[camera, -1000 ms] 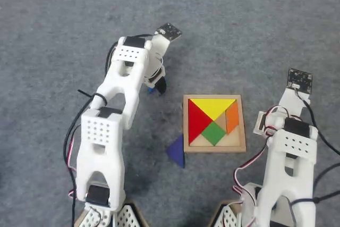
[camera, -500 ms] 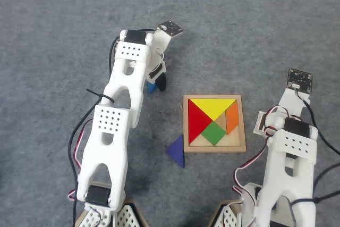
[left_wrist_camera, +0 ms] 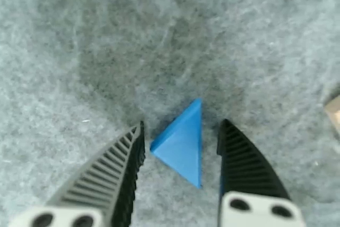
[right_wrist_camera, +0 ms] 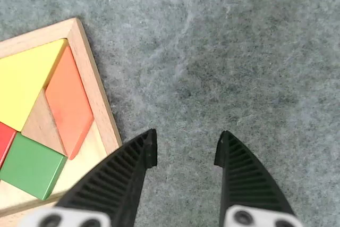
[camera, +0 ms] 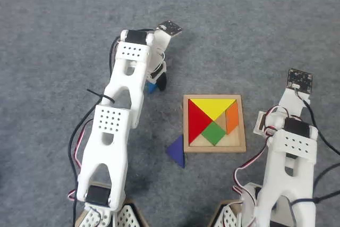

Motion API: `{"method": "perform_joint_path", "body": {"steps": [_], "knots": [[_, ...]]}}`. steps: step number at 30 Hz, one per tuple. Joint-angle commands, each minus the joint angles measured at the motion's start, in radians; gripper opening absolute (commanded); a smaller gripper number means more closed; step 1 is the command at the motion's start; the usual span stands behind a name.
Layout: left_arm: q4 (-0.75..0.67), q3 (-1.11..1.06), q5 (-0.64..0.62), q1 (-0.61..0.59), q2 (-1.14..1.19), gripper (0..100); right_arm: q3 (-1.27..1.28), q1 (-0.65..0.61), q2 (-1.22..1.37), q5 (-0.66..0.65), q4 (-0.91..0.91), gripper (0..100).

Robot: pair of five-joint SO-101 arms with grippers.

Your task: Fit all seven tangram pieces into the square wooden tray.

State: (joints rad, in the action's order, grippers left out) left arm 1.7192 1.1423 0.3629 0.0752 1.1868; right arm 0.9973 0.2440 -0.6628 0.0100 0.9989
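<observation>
The square wooden tray [camera: 214, 144] [right_wrist_camera: 95, 94] lies on the grey carpet with a yellow triangle [camera: 212, 107], a red triangle [camera: 197, 121], a green square [camera: 214, 132] and an orange parallelogram [camera: 232, 117] [right_wrist_camera: 69, 107] in it. A small light-blue triangle [left_wrist_camera: 183, 142] [camera: 151, 87] lies flat on the carpet left of the tray, between the fingers of my left gripper [left_wrist_camera: 180, 144] [camera: 156, 81], which is open and down around it. A dark blue triangle [camera: 176, 152] lies at the tray's lower left corner. My right gripper [right_wrist_camera: 185, 150] hangs open over bare carpet beside the tray's right edge.
Grey carpet covers the whole table. The left arm [camera: 119, 115] stretches far forward; the right arm [camera: 289, 152] stands folded back at the tray's right. Bare wood shows in the tray [right_wrist_camera: 37, 123] beside the orange piece.
The left arm was already stretched forward over the light-blue triangle; it shifted a little, then held still. The right arm has not moved.
</observation>
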Motion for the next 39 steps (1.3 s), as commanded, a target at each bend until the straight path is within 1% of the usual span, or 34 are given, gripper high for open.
{"method": "perform_joint_path", "body": {"steps": [1,9,14,18,24,28,30,33,36,39], "knots": [[0.038,-0.053,-0.029,-0.011,-0.035,20,-0.006,-0.005,0.008,-0.011,-0.015,18.6],[0.037,-0.174,-0.028,-0.008,-0.13,20,-0.006,-0.005,0.008,-0.011,-0.013,18.6],[0.029,-0.171,-0.018,-0.006,-0.132,20,-0.006,-0.005,0.008,-0.011,-0.012,18.6],[-0.009,-0.171,0.015,-0.003,-0.132,20,-0.006,-0.005,0.008,-0.011,-0.01,18.6],[-0.006,-0.177,0.028,-0.002,-0.13,19,-0.006,-0.005,0.008,-0.011,-0.013,18.6],[-0.003,-0.177,0.028,0.0,-0.13,12,-0.006,-0.005,0.008,-0.011,-0.012,18.6],[0.008,-0.176,0.029,0.0,-0.13,9,-0.006,-0.005,0.008,-0.011,-0.01,18.6],[0.037,-0.171,0.029,0.002,-0.141,8,-0.006,-0.005,0.008,-0.011,-0.01,18.6],[0.037,-0.18,0.028,0.0,-0.16,7,-0.006,-0.005,0.008,-0.011,-0.01,18.6],[0.038,-0.226,0.023,0.002,-0.21,7,-0.006,-0.005,0.008,-0.011,-0.01,18.6]]}}
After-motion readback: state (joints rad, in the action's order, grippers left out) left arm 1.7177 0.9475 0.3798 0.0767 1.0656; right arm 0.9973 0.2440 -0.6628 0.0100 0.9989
